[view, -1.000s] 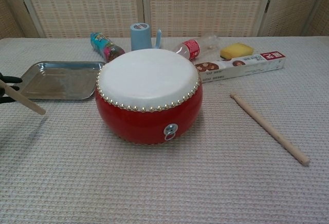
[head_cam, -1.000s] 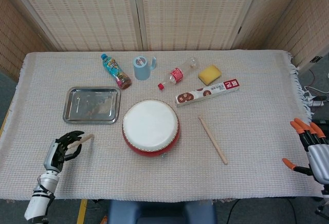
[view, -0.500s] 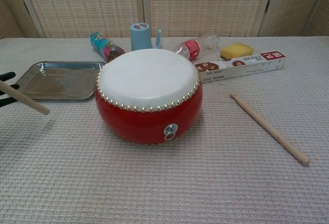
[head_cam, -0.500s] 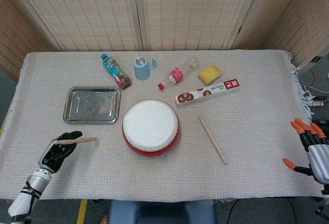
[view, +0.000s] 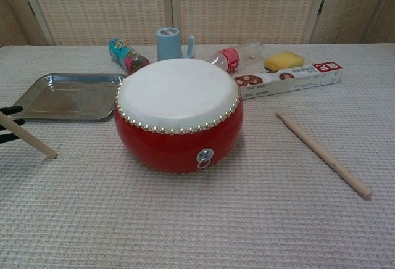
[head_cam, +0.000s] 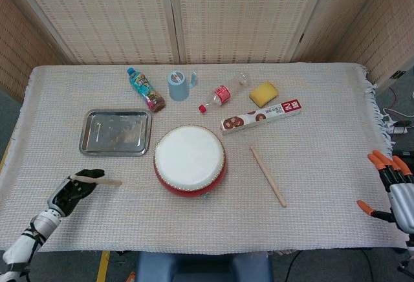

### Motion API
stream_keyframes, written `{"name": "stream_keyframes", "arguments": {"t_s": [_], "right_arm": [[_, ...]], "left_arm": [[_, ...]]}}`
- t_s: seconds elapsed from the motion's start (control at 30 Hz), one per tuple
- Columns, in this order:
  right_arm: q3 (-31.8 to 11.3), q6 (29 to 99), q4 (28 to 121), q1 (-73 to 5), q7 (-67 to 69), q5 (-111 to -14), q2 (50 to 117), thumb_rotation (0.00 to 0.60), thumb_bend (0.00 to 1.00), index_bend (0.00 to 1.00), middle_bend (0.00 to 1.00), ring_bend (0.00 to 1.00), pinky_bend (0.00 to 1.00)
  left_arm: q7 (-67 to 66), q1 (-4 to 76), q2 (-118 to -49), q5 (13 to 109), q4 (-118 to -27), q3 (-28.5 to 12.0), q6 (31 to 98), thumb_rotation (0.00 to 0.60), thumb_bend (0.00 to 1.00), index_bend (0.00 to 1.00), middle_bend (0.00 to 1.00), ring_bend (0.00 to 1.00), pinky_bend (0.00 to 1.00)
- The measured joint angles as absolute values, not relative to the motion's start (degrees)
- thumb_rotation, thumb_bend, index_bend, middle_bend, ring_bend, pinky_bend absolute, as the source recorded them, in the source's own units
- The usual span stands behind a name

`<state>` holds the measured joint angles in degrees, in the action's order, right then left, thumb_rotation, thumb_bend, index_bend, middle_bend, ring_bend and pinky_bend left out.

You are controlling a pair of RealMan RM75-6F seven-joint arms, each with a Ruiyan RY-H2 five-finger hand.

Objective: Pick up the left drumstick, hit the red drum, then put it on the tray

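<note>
At table's left edge, left hand [head_cam: 72, 187] gripping drumstick [head_cam: 97, 180], arm cropped.

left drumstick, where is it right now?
In the head view the left drumstick is held by the left hand near the table's front-left corner, in front of the tray and left of the red drum.

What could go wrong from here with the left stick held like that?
The left hand holds the drumstick near one end, so it could slip or twist on impact. The red drum sits well to the right of the stick tip, so a short swing may miss the drumhead. The tray lies close by, so a wide swing might clip it.
</note>
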<state>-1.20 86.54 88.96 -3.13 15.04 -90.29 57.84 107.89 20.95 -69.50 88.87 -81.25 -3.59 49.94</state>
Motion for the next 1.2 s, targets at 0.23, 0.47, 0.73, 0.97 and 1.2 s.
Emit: {"name": "stream_keyframes", "arguments": {"t_s": [0.23,0.47,0.73,0.97,1.2], "right_arm": [[-1.26,86.4,88.5,-3.16,15.47,-90.23,57.93,0.6,0.16,0.0,0.01,0.0,0.0],[-1.36,86.14,88.01,-3.32,15.92,-90.11,58.09,0.6,0.16,0.0,0.01,0.0,0.0],[-1.39,86.02,87.75,-3.31,16.21,-89.97,58.06,0.6,0.16,0.0,0.01,0.0,0.0],[-1.39,85.73,87.45,-3.38,16.55,-89.84,58.11,0.6,0.16,0.0,0.01,0.0,0.0],[-1.45,85.54,87.12,-3.46,17.03,-89.69,58.13,0.6,0.16,0.0,0.01,0.0,0.0]], "left_arm": [[101.85,21.57,-71.23,83.35,-82.16,-4.68,49.6,0.6,0.39,0.47,0.33,0.22,0.23],[94.26,21.55,-73.73,77.57,-84.14,-7.1,50.67,0.6,0.39,0.46,0.38,0.26,0.26],[82.71,21.29,-77.72,71.38,-86.29,-10.07,53.08,0.6,0.39,0.47,0.44,0.33,0.34],[72.36,21.68,-82.92,64.81,-86.8,-13.14,54.62,0.6,0.39,0.5,0.48,0.39,0.37],[66.43,22.33,-87.51,60.63,-86.09,-16.09,54.25,0.6,0.39,0.51,0.5,0.41,0.41]]}}
